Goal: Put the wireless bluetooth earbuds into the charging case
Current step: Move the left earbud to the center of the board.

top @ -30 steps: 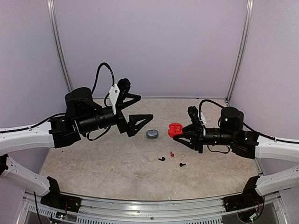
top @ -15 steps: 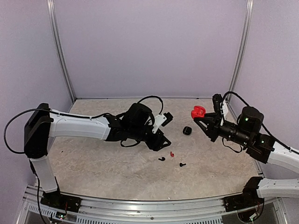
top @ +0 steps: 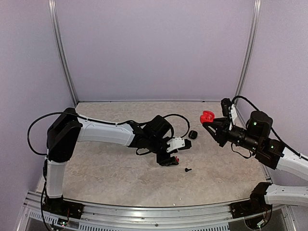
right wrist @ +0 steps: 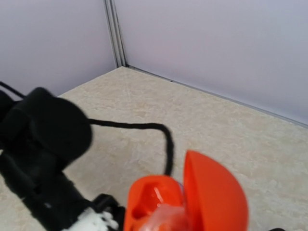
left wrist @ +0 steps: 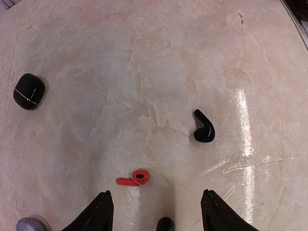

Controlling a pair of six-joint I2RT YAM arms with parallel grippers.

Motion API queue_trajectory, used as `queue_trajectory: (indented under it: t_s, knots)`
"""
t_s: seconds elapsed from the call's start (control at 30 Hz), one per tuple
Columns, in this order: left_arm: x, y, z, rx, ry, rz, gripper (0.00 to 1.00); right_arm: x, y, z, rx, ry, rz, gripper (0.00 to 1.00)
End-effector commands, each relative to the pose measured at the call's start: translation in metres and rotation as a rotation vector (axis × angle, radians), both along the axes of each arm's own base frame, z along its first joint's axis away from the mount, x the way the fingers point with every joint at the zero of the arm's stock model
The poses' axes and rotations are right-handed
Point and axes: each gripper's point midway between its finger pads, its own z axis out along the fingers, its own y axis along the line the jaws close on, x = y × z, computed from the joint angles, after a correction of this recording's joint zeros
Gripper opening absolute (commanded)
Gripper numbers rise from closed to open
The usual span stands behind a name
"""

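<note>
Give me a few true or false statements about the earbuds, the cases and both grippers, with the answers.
The right gripper holds an open red case. True.
The red earbud sits inside that case. False: it lies on the table ahead of the left gripper.
The black case lies on the table. True.
The left gripper is clamped on a black earbud. False: its jaws stand apart, gripping nothing; a black earbud lies free on the table.

Marbled table (left wrist: 144,57) bearing red earbud (left wrist: 134,178), black earbud (left wrist: 204,130), black case (left wrist: 29,91).
</note>
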Motion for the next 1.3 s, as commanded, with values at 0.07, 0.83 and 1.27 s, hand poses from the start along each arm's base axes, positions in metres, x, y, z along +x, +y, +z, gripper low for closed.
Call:
queue_trajectory:
  t_s: [0.07, 0.83, 1.27]
  knots:
    - [0.008, -0.017, -0.015, 0.031, -0.093, -0.159, 0.60, -0.001, 0.000, -0.002, 0.007, 0.010, 0.017, 0.00]
    - [0.040, -0.013, -0.053, 0.119, -0.050, -0.147, 0.30, 0.000, -0.006, 0.000, 0.003, -0.008, 0.012, 0.00]
    - [0.082, 0.026, -0.039, 0.107, 0.058, 0.207, 0.16, 0.000, -0.005, -0.001, 0.001, -0.007, 0.015, 0.00]
